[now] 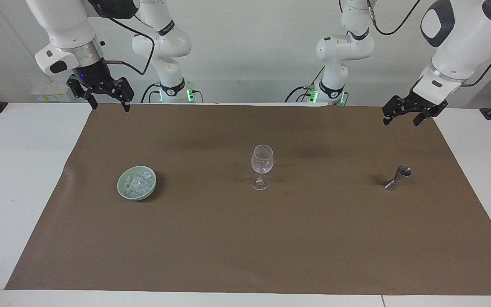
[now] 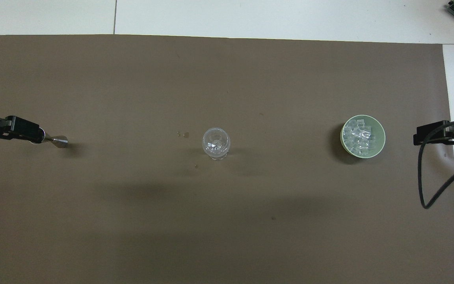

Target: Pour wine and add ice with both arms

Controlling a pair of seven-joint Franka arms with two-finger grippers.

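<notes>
- A broad sheet of brown paper (image 1: 245,238) covers the middle of a white table (image 1: 15,179), and three things stand on it in a row, well apart from one another.
- In the middle stands a clear stemmed wine glass (image 1: 261,166), upright on its round foot; whether it holds anything cannot be told.
- Toward the right arm's end of the table sits a small pale green round bowl (image 1: 122,187). The ice (image 1: 139,183) — a heap of small clear, glassy cubes — lies inside it.
- Toward the left arm's end stands a small silver metal jigger (image 1: 397,177), an hourglass-shaped measuring cup, tilted in the facing view with its open mouth upward.
- Two or three tiny pale specks (image 2: 183,134) lie on the paper just beside the glass, on the jigger's side; too small to identify.
- The right gripper (image 1: 107,102), a black claw on a glossy white arm with a silver wrist ring, hangs in the air high over the paper's end, just past the bowl. Its fingers are spread apart and hold nothing.
- The left gripper (image 1: 401,118), also black on a white arm, hangs high over the paper's other end, by the jigger — fingers spread, nothing between them.
- Neither gripper touches any object on the table.
</notes>
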